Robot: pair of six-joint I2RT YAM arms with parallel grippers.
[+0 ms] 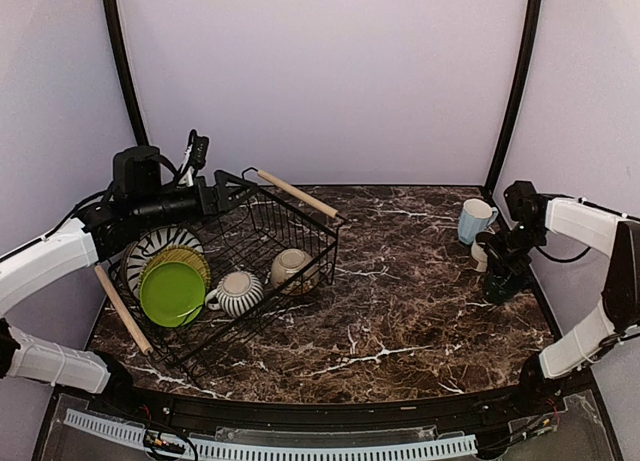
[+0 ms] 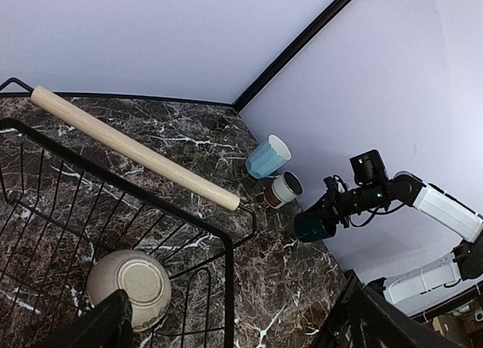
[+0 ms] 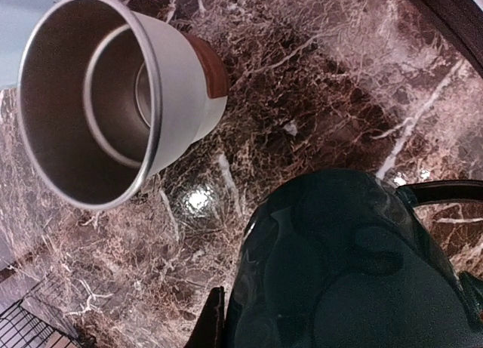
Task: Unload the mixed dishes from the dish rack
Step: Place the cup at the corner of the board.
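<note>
R gripper (image 1: 506, 265) clenched on dark teal glazed mug (image 3: 355, 265), right side of dark marble table (image 1: 400, 311), just beside small white cup (image 3: 113, 99); L gripper (image 1: 243, 189) jaws spread wide, empty, over far end of black wire dish rack (image 1: 268, 221).

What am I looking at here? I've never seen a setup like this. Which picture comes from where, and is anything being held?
Two robot arms are bolted at the near edge of a marble table. The wide picture comes from a fixed camera above and behind them. The other two come from a camera on each wrist.

The left gripper hangs open over the dish rack, a black wire basket. The rack holds a striped plate, an olive-yellow plate, a lime green plate, a striped mug and a cream bowl.

At the right, a light blue cup and a small white cup stand on the table. Beside them, the right gripper is shut on a dark teal mug.
</note>
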